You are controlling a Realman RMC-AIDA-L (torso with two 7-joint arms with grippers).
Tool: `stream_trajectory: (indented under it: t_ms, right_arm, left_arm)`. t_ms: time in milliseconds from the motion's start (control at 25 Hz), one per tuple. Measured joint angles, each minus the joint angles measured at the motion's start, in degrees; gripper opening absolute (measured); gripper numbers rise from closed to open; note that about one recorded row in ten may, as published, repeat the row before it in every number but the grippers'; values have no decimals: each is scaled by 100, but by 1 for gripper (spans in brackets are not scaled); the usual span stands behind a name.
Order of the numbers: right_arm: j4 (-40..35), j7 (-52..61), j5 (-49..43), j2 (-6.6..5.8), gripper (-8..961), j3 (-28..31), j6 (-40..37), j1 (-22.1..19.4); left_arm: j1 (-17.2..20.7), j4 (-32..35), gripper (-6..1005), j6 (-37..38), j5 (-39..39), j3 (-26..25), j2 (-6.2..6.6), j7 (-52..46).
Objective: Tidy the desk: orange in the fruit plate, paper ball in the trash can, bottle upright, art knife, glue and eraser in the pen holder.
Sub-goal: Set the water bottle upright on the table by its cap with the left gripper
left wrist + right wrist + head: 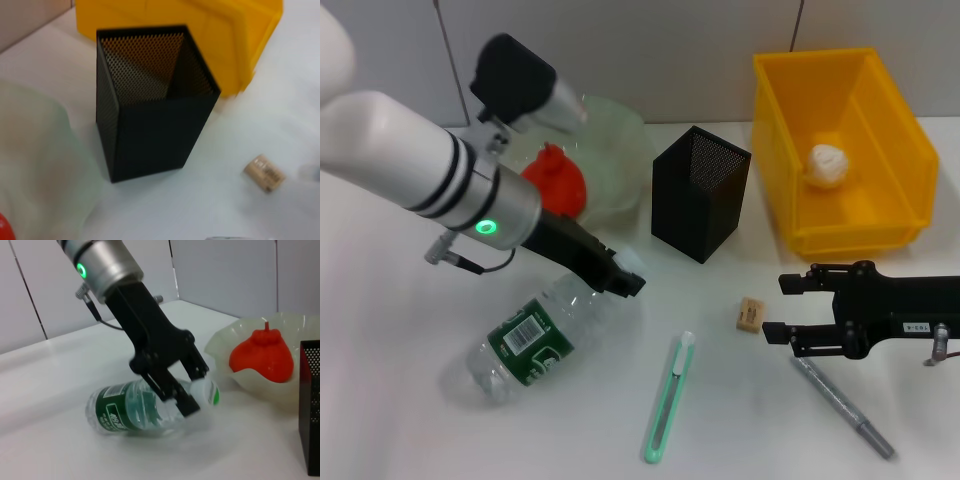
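The lying bottle (535, 335) is clasped near its cap by the left gripper (620, 277). The right gripper (790, 308), parked apart, is held open and empty, an eraser (752, 314) just beside it.

Clear glossy plastic bottle (535, 335), black metal-mesh pen holder (700, 192).

Around the black mesh square pen holder (701, 192), bare white desk (410, 440) lies open in front. The yellow plastic bin (844, 150) blocks 1 side, the pale green wavy fruit plate (617, 165) the other; the left gripper (625, 278) crowds its front-left approach.
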Motion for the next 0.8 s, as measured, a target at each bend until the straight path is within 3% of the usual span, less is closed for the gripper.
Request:
stream_trajectory:
  t_ms: [200,440,800]
  right_arm:
    - [-1,0,19,0,744,0,0,0]
    - [-16,3,22,0,744,0,-1,0]
    - [-2,7,29,4,744,-2,-21,0]
  left_arm:
    - [165,391,450,771,-380,-689,36,423]
    - [309,688,447,1254,-518,-1116,45,782]
    - [716,1356,443,1572,-712,-1213,45,1049]
